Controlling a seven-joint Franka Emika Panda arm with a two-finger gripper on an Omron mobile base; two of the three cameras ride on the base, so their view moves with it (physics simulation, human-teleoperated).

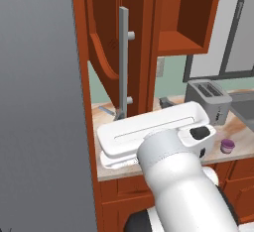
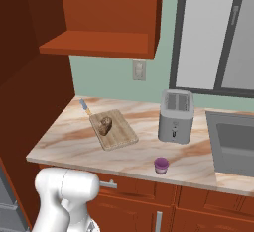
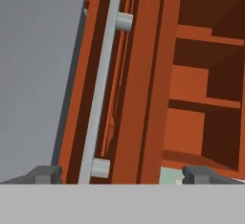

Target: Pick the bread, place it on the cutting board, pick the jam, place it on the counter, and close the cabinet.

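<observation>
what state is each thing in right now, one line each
bread: lying on the cutting board
cutting board: flat on the counter
jam: upright on the counter, near its front edge
cabinet: door open, shelves showing bare
gripper: open, holding nothing, near the door's handle
toaster: slots empty

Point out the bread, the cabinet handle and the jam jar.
bread [image 2: 105,124], right base view, its middle, on the cutting board.
cabinet handle [image 1: 123,60], left base view, mid bar.
jam jar [image 2: 161,165], right base view, its side.
</observation>
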